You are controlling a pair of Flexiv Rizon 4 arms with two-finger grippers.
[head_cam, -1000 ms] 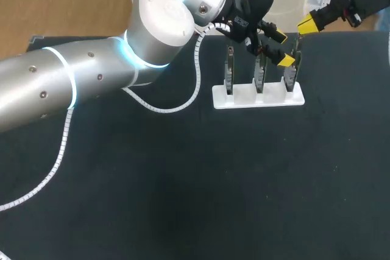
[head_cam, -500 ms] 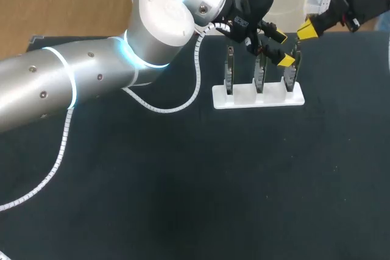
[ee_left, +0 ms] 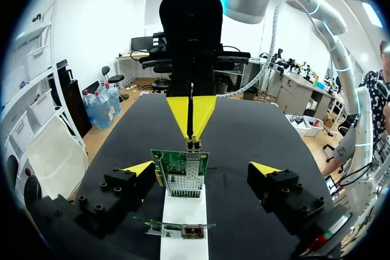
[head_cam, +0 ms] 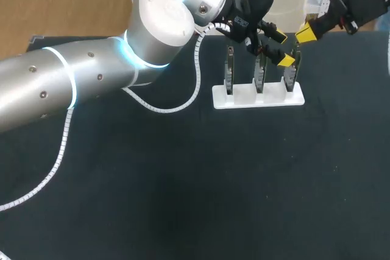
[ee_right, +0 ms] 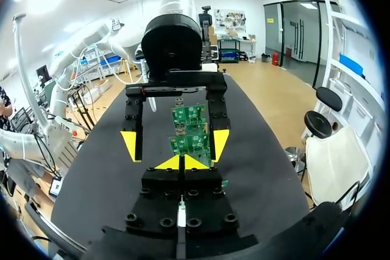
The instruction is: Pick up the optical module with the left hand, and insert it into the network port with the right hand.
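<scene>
Network-port boards (head_cam: 260, 74) stand in a white rack (head_cam: 259, 97) by the bench's (head_cam: 183, 181) far edge, the left gripper (head_cam: 282, 47) spread wide astride one, the right gripper (head_cam: 306, 30) pinched closed just beyond.

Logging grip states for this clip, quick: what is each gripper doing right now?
Left gripper: open, a circuit card between its fingers.
Right gripper: shut, tips together; whether it pinches anything cannot be told.
</scene>
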